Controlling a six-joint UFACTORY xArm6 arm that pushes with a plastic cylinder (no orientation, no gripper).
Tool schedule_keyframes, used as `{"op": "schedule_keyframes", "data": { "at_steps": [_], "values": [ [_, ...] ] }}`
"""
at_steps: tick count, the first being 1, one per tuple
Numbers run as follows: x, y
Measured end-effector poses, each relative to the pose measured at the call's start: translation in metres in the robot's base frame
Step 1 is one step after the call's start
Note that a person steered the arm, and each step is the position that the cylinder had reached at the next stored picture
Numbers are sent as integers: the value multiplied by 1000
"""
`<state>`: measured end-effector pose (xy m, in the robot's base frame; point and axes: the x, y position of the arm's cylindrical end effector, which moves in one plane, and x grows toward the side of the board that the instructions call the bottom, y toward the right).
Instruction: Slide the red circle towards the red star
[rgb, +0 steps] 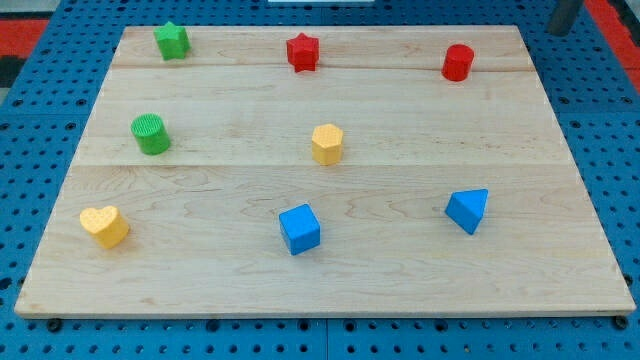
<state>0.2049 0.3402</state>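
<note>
The red circle, a short cylinder, stands near the top right of the wooden board. The red star stands at the top middle, well to the left of the circle, with bare wood between them. My tip shows at the view's top right corner, just beyond the board's corner. It is to the right of and slightly above the red circle and touches no block.
A green star is at top left and a green cylinder at mid left. A yellow hexagon is in the centre. A yellow heart, a blue cube and a blue triangle line the bottom.
</note>
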Motion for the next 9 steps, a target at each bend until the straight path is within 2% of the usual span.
{"op": "schedule_keyframes", "data": {
  "at_steps": [1,2,3,5,8,9],
  "values": [
    [16,1],
    [80,-12],
    [97,-57],
    [88,-158],
    [45,-129],
    [39,-146]
  ]
}}
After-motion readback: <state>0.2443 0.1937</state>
